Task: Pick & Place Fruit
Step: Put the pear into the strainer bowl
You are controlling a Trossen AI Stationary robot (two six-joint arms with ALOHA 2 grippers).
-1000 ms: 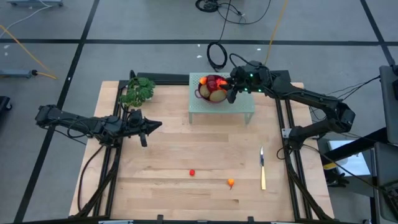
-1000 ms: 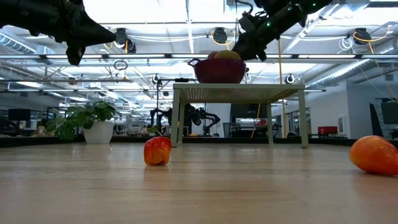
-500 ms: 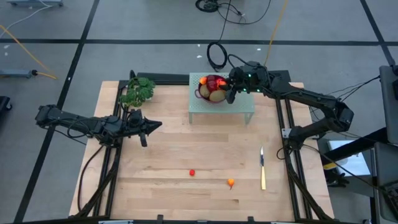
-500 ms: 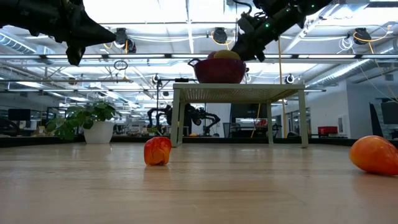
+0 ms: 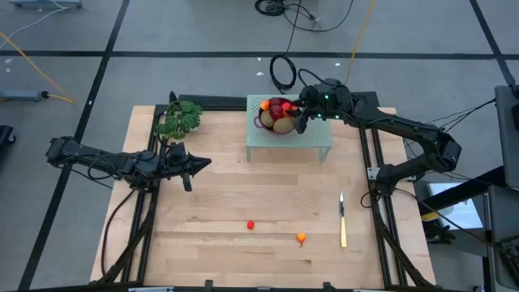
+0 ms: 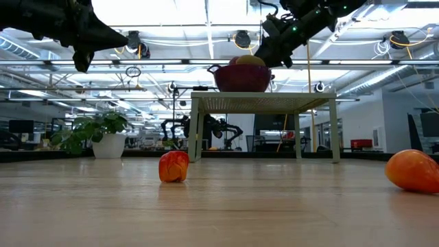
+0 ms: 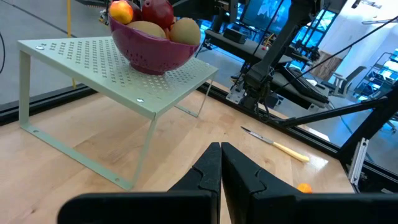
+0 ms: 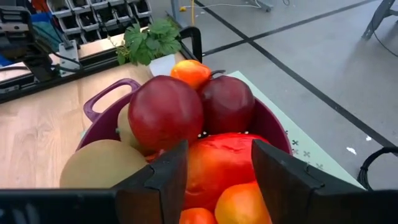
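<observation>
A purple bowl (image 8: 99, 102) stands on a pale green perforated rack (image 5: 288, 139) at the table's far side. It holds two dark red balls (image 8: 165, 112), brownish-green ovals (image 8: 102, 165), a small orange piece (image 8: 191, 71) and a longish orange-red fruit (image 8: 217, 165). My right gripper (image 8: 217, 152) hangs open over the bowl's right side. Its fingers stand just above the orange-red fruit, and I cannot tell whether they touch it. Two small fruits (image 5: 251, 225) (image 5: 301, 238) lie on the wood near the front. My left gripper (image 7: 221, 168) is shut and holds nothing, raised over the table's left part.
A slim knife (image 5: 342, 221) lies on the table's right part, pointing toward the far edge. A potted green sprig (image 5: 180, 118) stands at the far left. The rack's legs (image 7: 146, 155) rise from the wood. Bare wood lies between the rack and the two loose fruits.
</observation>
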